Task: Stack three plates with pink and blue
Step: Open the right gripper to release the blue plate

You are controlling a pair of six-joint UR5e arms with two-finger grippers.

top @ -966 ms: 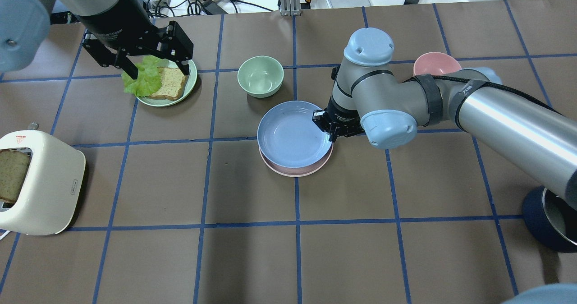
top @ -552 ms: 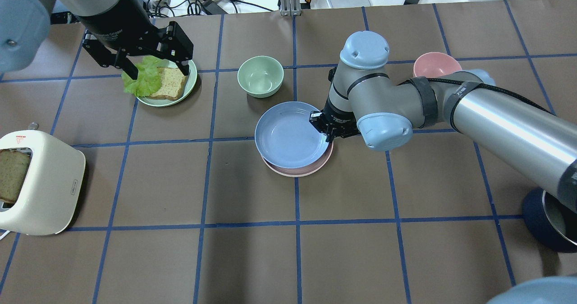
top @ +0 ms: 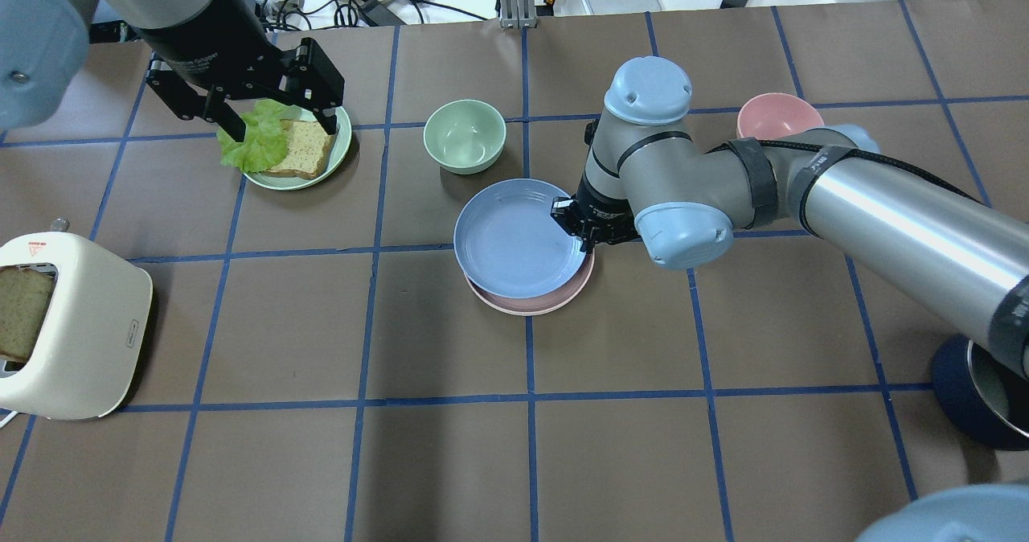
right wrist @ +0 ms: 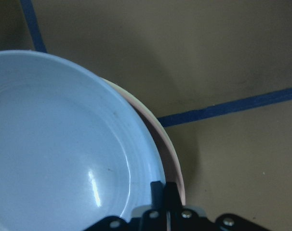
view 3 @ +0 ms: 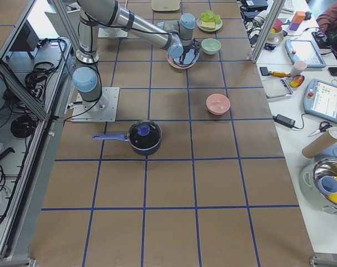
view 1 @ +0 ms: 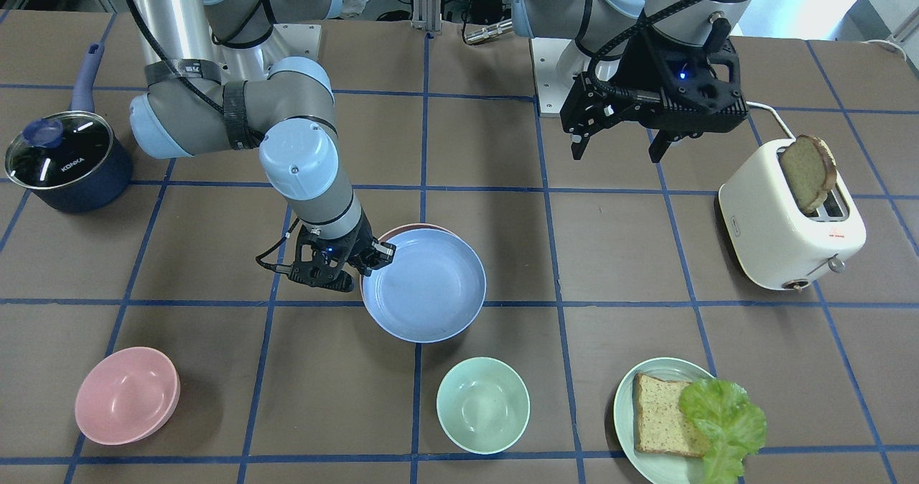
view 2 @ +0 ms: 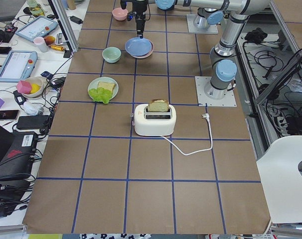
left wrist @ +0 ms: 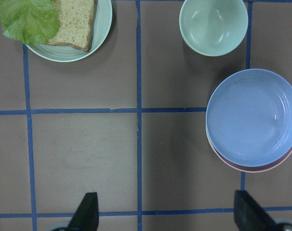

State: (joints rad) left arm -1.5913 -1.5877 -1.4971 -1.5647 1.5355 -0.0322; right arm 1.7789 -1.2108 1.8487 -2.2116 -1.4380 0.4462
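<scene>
My right gripper (right wrist: 165, 195) is clamped on the rim of the blue plate (right wrist: 64, 144). My wrist view shows the pinch; in the overhead view my wrist partly covers it. The pink plate (right wrist: 171, 156) is directly under the blue one, offset, with its edge peeking out beside my fingers. I can't tell if they touch. Beyond the plates is the mint bowl (top: 465, 136). Farthest out, my left gripper (view 1: 617, 155) hangs with its fingers spread wide and empty.
</scene>
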